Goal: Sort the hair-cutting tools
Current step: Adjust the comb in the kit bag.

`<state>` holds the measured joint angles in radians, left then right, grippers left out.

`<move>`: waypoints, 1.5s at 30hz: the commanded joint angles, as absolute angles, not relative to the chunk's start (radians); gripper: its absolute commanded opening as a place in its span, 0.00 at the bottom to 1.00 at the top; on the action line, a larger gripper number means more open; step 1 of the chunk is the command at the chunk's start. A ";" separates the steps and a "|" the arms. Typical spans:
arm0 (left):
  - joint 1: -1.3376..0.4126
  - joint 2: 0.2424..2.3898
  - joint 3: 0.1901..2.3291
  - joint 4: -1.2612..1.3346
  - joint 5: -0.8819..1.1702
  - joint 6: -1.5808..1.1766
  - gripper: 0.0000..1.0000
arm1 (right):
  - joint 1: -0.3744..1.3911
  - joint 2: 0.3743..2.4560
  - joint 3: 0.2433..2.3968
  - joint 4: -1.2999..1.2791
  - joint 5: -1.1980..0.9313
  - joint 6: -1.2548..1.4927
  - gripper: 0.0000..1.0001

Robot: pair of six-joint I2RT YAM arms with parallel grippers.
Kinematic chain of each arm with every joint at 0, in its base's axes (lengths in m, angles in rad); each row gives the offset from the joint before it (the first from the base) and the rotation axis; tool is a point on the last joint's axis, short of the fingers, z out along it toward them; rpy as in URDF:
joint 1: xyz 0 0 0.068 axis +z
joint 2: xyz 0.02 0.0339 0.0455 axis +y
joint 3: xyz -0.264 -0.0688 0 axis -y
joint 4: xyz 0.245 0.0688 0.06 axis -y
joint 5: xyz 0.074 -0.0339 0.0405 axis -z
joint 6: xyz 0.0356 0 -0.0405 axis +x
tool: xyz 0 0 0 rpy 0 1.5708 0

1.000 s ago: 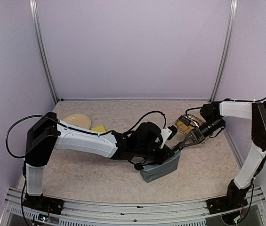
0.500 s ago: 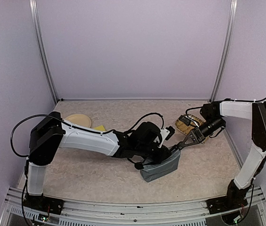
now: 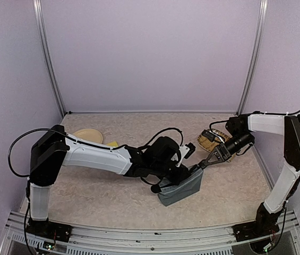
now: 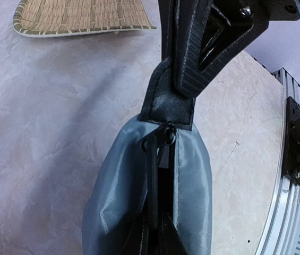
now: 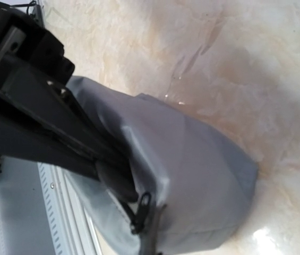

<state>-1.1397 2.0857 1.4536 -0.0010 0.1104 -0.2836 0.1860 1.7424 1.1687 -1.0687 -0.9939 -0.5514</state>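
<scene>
My right gripper [image 3: 202,166] pinched the pouch [image 4: 134,186] by its tab [image 4: 168,101] to hold it steady. My left gripper [image 4: 151,240] was squeezed shut inside the open pouch, maybe to take out a tool.

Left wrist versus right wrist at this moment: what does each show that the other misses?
Only the left wrist: the woven mat beyond the grey pouch. Only the right wrist: the pouch's broad side, down to where it meets the table. Both: that pouch, the right gripper's fingers clamped on its black end tab, and the marbled table.
</scene>
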 commanded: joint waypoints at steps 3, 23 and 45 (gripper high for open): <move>-1.156 2.071 1.456 -0.095 0.142 -0.246 0.00 | 0.161 1.715 1.195 -1.068 -1.044 -0.546 0.00; -1.165 2.192 1.609 -0.267 0.153 -0.197 0.05 | 0.160 1.694 1.182 -1.087 -1.071 -0.574 0.01; -1.125 2.095 1.598 -0.091 0.149 -0.209 0.29 | 0.160 1.679 1.152 -1.065 -1.066 -0.563 0.02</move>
